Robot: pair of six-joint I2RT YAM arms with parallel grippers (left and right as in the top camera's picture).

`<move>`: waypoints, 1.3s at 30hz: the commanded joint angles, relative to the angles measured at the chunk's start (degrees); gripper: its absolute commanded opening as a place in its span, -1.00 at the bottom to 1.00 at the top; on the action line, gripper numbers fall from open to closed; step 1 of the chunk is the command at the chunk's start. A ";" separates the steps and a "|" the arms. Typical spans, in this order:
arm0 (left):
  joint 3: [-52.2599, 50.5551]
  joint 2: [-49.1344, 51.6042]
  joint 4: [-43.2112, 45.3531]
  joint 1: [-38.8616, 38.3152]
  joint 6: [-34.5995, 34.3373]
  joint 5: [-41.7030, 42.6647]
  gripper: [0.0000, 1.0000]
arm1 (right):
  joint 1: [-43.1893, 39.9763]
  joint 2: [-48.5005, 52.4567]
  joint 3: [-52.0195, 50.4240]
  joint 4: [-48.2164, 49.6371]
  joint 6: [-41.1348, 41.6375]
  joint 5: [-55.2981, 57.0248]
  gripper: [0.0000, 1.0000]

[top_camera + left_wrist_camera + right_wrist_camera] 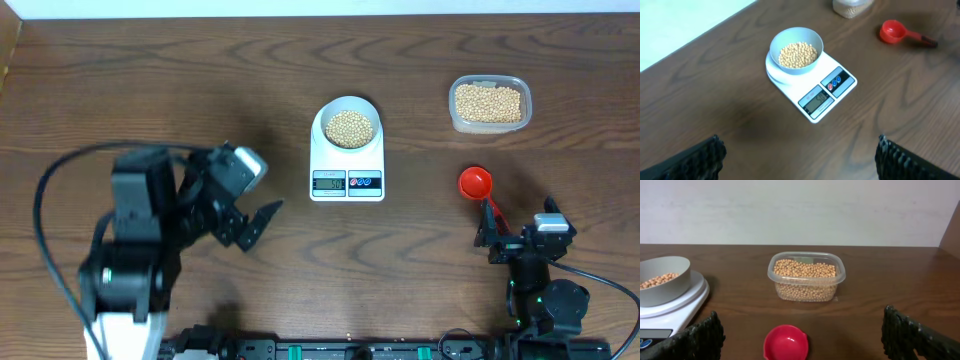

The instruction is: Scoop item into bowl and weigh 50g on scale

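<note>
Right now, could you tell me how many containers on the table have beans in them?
2. The pale bowl sits on the scale mid-table; the clear plastic tub stands off to its right, past the red scoop. The scoop itself looks empty, and nothing seems hidden.

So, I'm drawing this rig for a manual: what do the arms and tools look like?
Both arms are black. The left arm has a white lower section, a pale grey wrist block and a looping black cable. The right arm has a grey block too. Tool fingers are black and ribbed.

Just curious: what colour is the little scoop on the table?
Bright red scoop; clearest in the left wrist view.
</note>
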 commanded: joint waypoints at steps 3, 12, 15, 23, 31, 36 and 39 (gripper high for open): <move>-8.94 -8.63 6.60 0.28 -13.00 -0.55 0.96 | -0.31 -0.28 -0.07 -0.33 0.50 0.59 0.98; -24.33 -21.20 20.39 0.46 -25.31 -5.33 0.96 | -0.31 -0.28 -0.07 -0.33 0.50 0.59 0.99; -28.28 -23.63 24.59 0.98 -25.53 -5.53 0.96 | -0.31 -0.28 -0.07 -0.33 0.50 0.59 0.99; -40.83 -30.84 36.00 5.29 -32.63 -5.75 0.95 | -0.31 -0.28 -0.07 -0.33 0.50 0.59 0.98; -46.82 -38.95 36.39 5.53 -36.74 -12.46 0.96 | -0.31 -0.28 -0.07 -0.33 0.50 0.59 0.98; -51.06 -43.54 36.94 5.53 -40.65 -16.39 0.96 | -0.31 -0.28 -0.07 -0.33 0.50 0.59 0.99; -55.39 -46.18 40.65 5.46 -42.47 -16.96 0.96 | -0.31 -0.28 -0.07 -0.33 0.50 0.59 0.99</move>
